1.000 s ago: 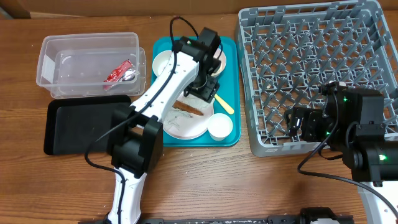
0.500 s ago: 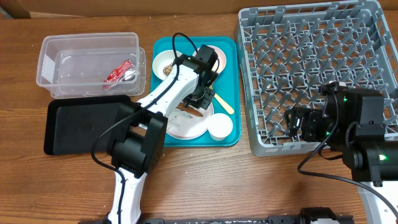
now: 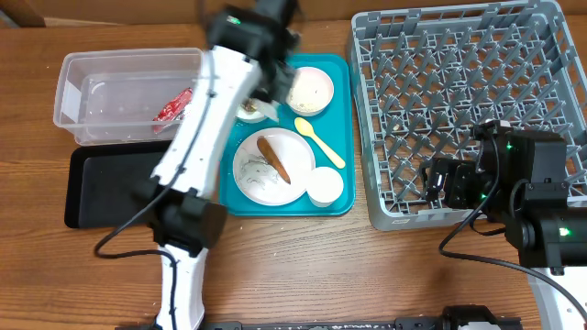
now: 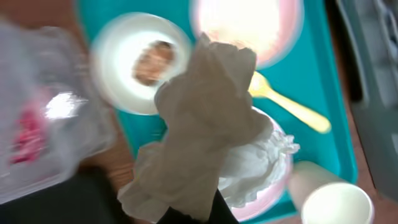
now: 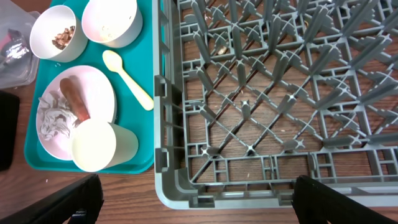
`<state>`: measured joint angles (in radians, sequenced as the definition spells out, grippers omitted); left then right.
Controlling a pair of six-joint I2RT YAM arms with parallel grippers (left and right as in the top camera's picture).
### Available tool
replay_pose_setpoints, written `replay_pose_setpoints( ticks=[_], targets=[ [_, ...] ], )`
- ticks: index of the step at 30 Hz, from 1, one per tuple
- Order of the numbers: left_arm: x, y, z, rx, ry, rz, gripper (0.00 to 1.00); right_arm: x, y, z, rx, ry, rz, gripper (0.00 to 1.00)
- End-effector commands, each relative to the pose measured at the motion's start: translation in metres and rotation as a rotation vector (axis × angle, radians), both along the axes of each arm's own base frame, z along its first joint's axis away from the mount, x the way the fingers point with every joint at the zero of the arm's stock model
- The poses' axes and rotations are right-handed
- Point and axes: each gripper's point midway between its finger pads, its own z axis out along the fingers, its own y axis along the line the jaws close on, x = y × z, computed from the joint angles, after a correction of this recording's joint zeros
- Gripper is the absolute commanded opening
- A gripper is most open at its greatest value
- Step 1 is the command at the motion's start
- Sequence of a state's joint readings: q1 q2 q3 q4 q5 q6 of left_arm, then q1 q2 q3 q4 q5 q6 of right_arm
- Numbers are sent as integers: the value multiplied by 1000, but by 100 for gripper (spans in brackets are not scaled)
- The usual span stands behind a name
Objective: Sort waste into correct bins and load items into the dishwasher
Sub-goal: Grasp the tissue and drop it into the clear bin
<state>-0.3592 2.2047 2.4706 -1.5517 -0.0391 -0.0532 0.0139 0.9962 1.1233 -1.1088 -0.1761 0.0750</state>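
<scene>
Two bowls (image 5: 111, 20), one plate (image 5: 99, 92), one cup (image 5: 93, 146), one spoon (image 5: 127, 78), one wrapper (image 3: 179, 107), one tub (image 3: 73, 92), one rack (image 3: 459, 110).

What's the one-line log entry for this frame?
left gripper: shut on napkin, above teal tray | right gripper: open, empty, over rack | plate: brown lump on it | tub: red wrapper inside

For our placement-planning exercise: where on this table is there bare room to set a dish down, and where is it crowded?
Free: the black tray, bare, beside the clear tub; the dish rack right of the teal tray, holding no dishes; the table strip in front of the teal tray. Crowded: the teal tray, almost fully covered.
</scene>
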Motion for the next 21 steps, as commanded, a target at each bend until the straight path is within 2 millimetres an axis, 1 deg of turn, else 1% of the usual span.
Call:
replay_pose_setpoints(
  ticks=[1,3,4,5,6,7,8,10,12,13,16,18,20,21],
  targets=[
    [23,81,22,33,-74,236,4,5,-1,11,3,-38,-4,100],
    [39,144,5,22,-69,422,4,8,-1,11,3,-45,-4,100],
    [43,159,-3,16,-68,466,6,9,0,11,3,-42,-4,100],
    [45,165,-7,15,-68,485,11,9,0,10,3,-40,-4,100],
    [50,187,-20,15,-68,533,52,10,0,7,3,-29,-4,100],
    [52,196,-26,15,-69,552,100,11,0,6,3,-22,-5,100],
    [54,204,-29,13,-73,570,100,11,0,4,3,-14,-4,100],
    [55,216,-29,2,-79,605,100,11,0,1,3,-1,-4,100],
    [52,219,-22,-20,-81,617,100,12,0,-1,3,6,-4,100],
    [48,213,-11,-56,-76,608,100,13,0,-1,3,7,-4,100],
    [35,196,14,-122,-55,581,100,14,0,0,2,1,-4,100],
    [21,184,29,-146,-32,560,100,14,0,0,3,0,-5,100],
    [2,175,43,-140,-5,562,100,14,0,0,3,1,-5,100],
    [0,169,50,-148,-22,537,100,14,0,0,3,1,-5,100]
  ],
)
